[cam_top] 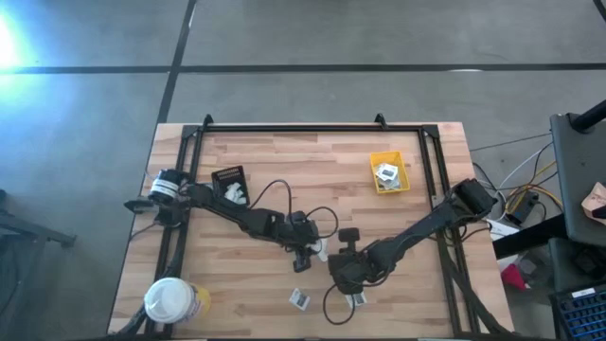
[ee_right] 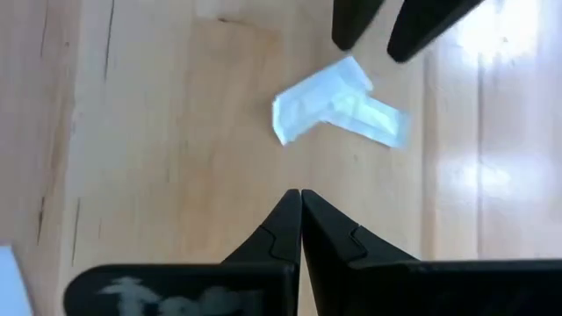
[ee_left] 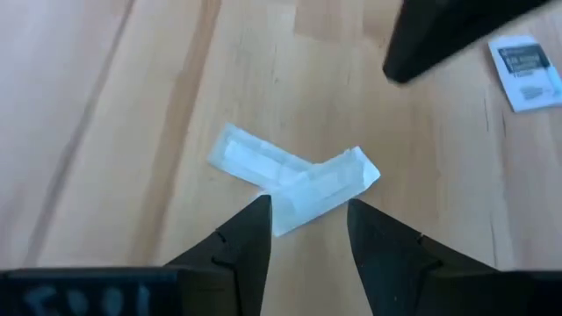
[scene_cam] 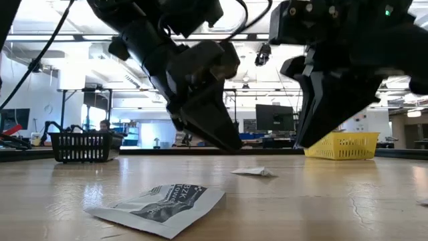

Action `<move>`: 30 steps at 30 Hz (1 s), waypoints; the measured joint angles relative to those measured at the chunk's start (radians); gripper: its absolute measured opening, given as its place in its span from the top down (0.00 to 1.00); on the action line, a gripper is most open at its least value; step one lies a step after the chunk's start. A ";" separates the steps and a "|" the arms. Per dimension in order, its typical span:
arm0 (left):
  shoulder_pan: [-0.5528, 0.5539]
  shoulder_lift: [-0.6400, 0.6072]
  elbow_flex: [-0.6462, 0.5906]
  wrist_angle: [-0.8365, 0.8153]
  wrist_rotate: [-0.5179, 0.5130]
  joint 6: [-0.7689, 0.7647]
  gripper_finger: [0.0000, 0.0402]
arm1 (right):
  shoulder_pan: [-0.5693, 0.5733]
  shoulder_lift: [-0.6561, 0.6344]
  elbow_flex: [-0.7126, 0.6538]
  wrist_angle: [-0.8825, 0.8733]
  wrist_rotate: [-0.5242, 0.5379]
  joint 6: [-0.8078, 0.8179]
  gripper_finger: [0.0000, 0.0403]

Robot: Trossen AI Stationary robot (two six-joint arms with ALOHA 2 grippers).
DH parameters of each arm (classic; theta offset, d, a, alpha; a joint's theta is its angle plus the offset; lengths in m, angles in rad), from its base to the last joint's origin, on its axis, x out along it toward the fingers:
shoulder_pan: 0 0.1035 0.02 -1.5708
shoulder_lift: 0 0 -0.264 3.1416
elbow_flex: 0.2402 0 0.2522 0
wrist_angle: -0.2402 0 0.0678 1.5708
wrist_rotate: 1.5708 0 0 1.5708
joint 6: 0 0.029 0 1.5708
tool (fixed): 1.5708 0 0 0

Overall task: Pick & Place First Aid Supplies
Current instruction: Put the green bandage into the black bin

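L wrist cam only: left hand (ee_left: 307,219) released over crossed pale strips (ee_left: 294,180); right hand (ee_right: 301,206) clenched, empty.

Two dark jointed arms, looping black cables, tapered black fingers (ee_left: 250,246), white-banded left arm base

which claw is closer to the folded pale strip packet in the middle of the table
Left. The left claw sits open right at the strip packet, fingers either side of its near edge. The right claw is shut and a short way back from it.
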 joint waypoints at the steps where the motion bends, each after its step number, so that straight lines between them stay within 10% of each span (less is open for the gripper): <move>1: -0.002 -0.006 0.000 -0.008 -0.006 0.027 0.61 | 0.001 -0.008 0.004 -0.018 0.003 0.005 0.98; 21: -0.066 0.015 -0.030 0.106 -0.044 0.141 0.61 | -0.032 -0.045 -0.039 -0.068 0.056 0.110 0.98; 30: -0.046 0.050 -0.031 0.109 -0.107 0.133 0.69 | -0.032 -0.037 -0.078 0.139 -0.136 0.089 0.98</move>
